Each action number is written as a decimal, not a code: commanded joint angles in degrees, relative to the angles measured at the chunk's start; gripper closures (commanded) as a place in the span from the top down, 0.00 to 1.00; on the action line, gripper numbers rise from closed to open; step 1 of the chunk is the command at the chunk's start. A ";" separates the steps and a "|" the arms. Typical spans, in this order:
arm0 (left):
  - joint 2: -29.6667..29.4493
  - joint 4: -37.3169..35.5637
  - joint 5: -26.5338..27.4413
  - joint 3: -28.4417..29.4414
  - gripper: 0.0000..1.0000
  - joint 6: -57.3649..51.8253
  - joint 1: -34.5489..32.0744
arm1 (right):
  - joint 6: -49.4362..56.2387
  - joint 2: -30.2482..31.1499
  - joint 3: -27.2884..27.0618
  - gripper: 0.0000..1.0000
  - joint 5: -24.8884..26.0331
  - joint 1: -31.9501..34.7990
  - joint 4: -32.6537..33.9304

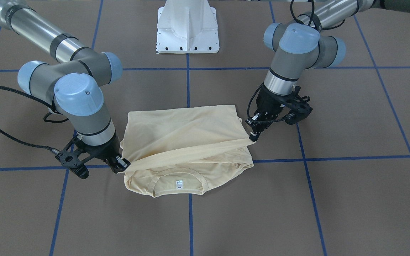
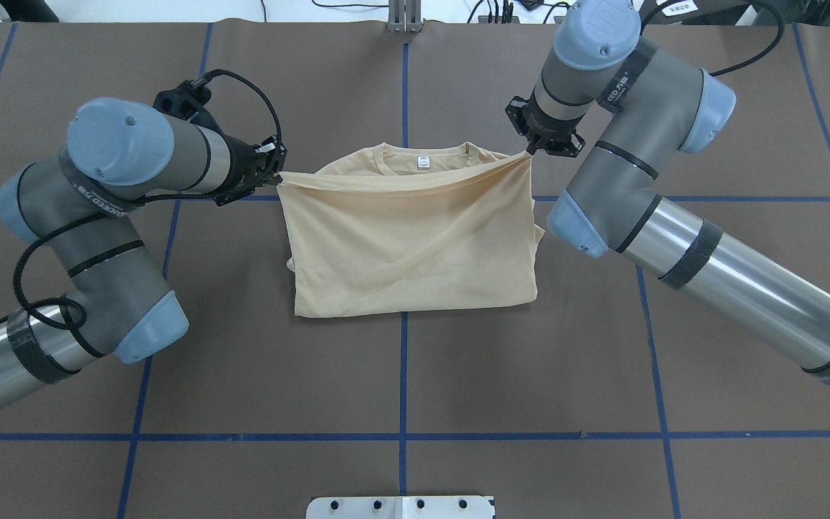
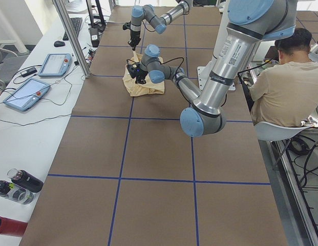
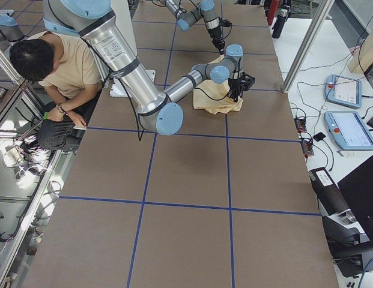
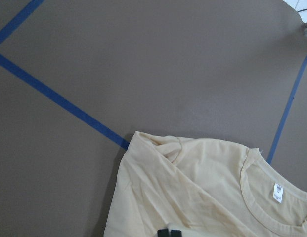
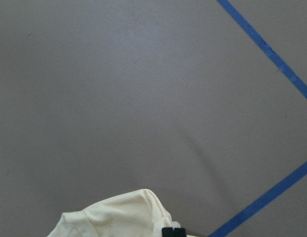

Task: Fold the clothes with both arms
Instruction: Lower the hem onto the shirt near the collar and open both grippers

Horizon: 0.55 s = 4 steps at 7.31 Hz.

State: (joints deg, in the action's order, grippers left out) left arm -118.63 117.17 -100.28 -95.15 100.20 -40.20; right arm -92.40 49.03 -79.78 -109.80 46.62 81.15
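a robotics lab: tape-gridded table, teach pendants, cabled side bench.

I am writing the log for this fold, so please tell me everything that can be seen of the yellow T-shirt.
The T-shirt is pale cream-yellow, of thin cloth, with a round collar and a small white neck tag. It lies on the brown table, partly folded. The left claw and the right claw pinch its top layer at two corners, stretching a taut edge beside the collar. No print shows.
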 commanded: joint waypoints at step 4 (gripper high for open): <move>-1.77 8.34 1.66 9.27 0.00 -0.09 0.04 | 2.58 -0.61 3.22 0.00 1.43 -0.83 -0.56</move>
State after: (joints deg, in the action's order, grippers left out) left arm -119.94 124.85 -99.15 -87.33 100.17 -40.17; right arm -90.11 48.44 -76.73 -108.80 45.93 80.62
